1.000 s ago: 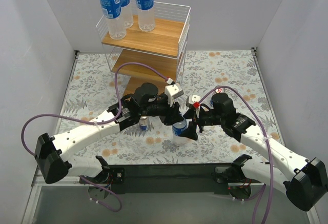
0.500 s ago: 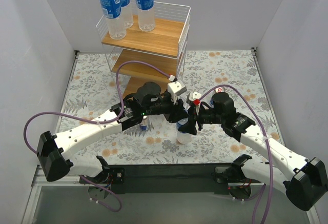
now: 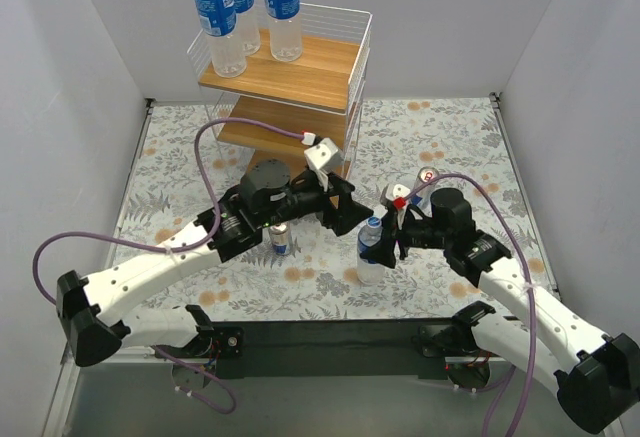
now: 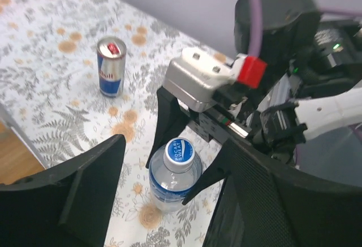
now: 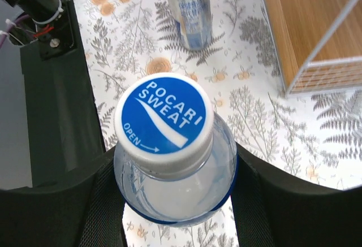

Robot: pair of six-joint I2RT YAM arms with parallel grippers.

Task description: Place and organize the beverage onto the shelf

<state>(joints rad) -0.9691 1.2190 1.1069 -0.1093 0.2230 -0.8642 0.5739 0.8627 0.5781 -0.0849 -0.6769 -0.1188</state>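
Top external view has one bottle [image 3: 370, 257] upright over the flowered table [image 3: 440, 137], at about 5 o'clock from the shelf [image 3: 320, 77] and well apart from it; I cannot tell whether its bottom touches the table. The right gripper [image 3: 380, 247] grasps this bottle, its fingers [image 5: 266, 207] pressing both sides at the blue label. The left gripper [image 3: 352, 209], at 11 o'clock of the bottle, has spread jaws and holds nothing. Three other bottles [image 3: 283, 12] stand on the shelf's top board. One can [image 3: 281, 240] is at 9 o'clock of the bottle, a second can [image 3: 424, 179] at 1 o'clock.
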